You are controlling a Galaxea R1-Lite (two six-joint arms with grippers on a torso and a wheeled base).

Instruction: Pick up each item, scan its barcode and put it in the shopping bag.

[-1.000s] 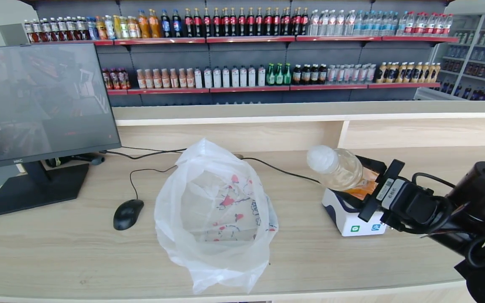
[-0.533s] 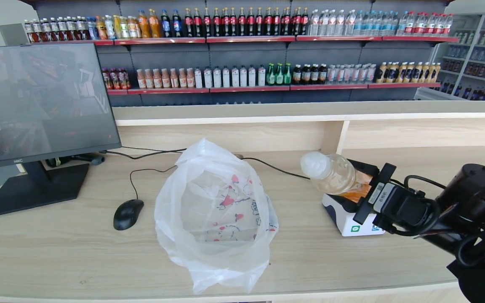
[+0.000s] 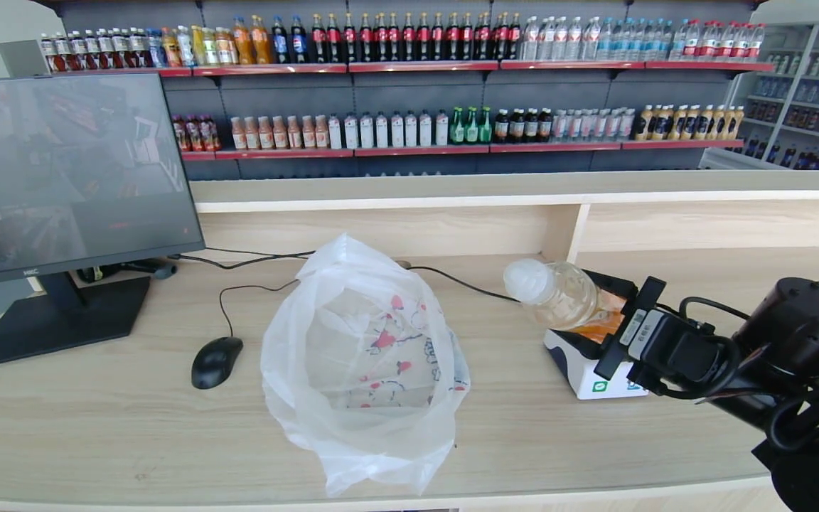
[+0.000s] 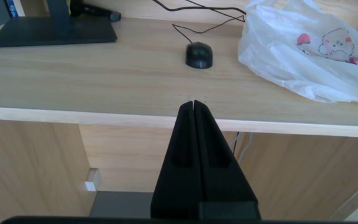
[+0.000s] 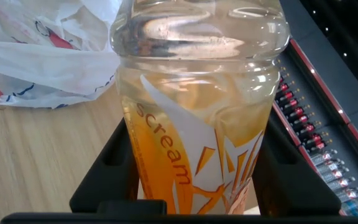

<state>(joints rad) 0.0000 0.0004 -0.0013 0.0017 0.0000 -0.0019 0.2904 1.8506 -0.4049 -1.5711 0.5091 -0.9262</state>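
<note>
A: What does the right gripper (image 3: 619, 318) hold between its fingers?
B: A clear bottle (image 3: 559, 291) with an orange label, clamped at its lower half. It lies tilted, white cap pointing away from the fingers toward the shopping bag (image 3: 363, 363)
A: And beneath the fingers?
B: The white scanner (image 3: 580, 364) sits right under them on the wooden counter (image 3: 132, 427), with the bottle close above it
A: The bag?
B: Well off to the cap side of the fingers, mouth gaping upward. Farther that way are a black mouse (image 3: 216, 361) and a monitor (image 3: 68, 171)
</note>
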